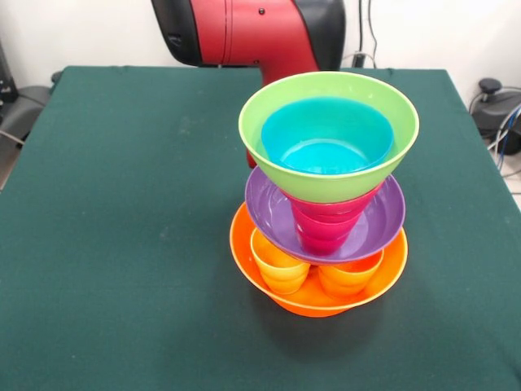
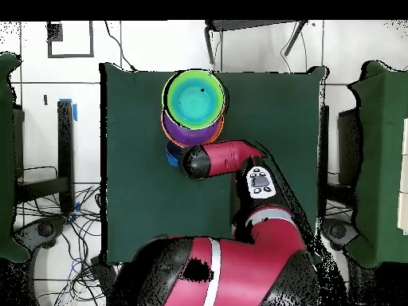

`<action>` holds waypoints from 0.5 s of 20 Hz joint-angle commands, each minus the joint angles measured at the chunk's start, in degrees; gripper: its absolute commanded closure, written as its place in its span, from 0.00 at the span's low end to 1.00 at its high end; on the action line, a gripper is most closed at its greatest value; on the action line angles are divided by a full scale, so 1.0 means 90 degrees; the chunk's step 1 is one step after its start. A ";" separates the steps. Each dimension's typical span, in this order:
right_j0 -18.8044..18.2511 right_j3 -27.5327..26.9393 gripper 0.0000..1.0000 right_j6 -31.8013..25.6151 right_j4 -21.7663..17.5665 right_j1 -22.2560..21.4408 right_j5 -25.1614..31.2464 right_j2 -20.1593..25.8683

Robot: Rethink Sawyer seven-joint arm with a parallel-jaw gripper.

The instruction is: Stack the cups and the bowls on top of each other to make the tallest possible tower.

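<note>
The tower stands mid-table. Its base is the large orange bowl (image 1: pixel 383 273), with a yellow cup (image 1: pixel 279 265) and an orange cup (image 1: pixel 350 275) inside it. The purple bowl (image 1: pixel 374 224) rests on them and holds a red piece (image 1: pixel 326 224); I cannot tell if that is a cup or the small red bowl. The lime green bowl (image 1: pixel 326 183) sits on top with the light blue bowl (image 1: pixel 326 138) inside. From above the tower (image 2: pixel 194 100) shows as nested rings. The arm's end (image 2: pixel 195 162) hangs just beside it and hides the gripper. A dark blue thing (image 2: pixel 172 154) shows beside the arm's end.
The green cloth table (image 1: pixel 122 244) carries the tower. The arm's red and black body (image 1: pixel 244 32) stands behind the tower at the far edge. Chairs and cables lie around the table (image 2: pixel 127 199) in the overhead view.
</note>
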 commanded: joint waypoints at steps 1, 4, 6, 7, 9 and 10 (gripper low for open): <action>0.0540 -0.0009 0.00 0.0391 0.0369 0.0635 -0.0144 0.0943; 0.0544 -0.0020 0.00 0.0352 0.0372 0.0621 -0.0066 0.0935; 0.0555 -0.0021 0.00 0.0333 0.0363 0.0593 -0.0011 0.0909; 0.0561 -0.0018 0.00 0.0322 0.0350 0.0577 0.0002 0.0896; 0.0548 -0.0051 0.00 0.0280 0.0348 0.0589 0.0031 0.0905; 0.0538 -0.0071 0.00 0.0252 0.0348 0.0595 0.0050 0.0917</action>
